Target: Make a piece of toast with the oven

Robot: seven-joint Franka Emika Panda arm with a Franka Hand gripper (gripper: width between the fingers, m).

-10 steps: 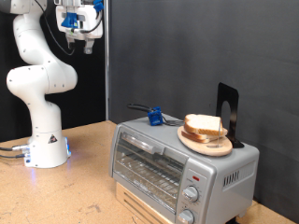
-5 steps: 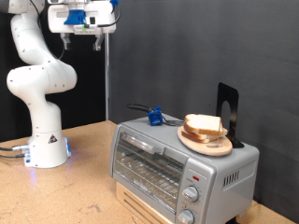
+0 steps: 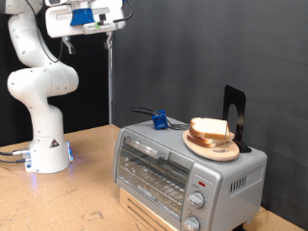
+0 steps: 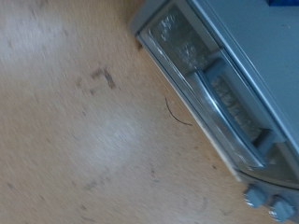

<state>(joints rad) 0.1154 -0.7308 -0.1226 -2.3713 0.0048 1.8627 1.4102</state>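
Note:
Two pieces of toast (image 3: 210,129) lie on a round wooden plate (image 3: 214,147) on top of the silver oven (image 3: 164,171), at the exterior view's right. The oven's glass door is closed. The oven also shows in the wrist view (image 4: 217,86), seen from high above, with its door handle and knobs (image 4: 265,200). My gripper (image 3: 109,37) is high at the exterior view's top left, far above the table and well left of the toast. It holds nothing that shows. Its fingers do not show in the wrist view.
A thin black upright stand (image 3: 234,115) stands behind the plate. A small blue object (image 3: 159,120) with a dark cable sits on the oven's top left corner. The arm's white base (image 3: 44,149) stands on the wooden table (image 3: 87,197). A black curtain hangs behind.
My hand has turned, almost in place, high above the table. The toast, plate and oven have not moved.

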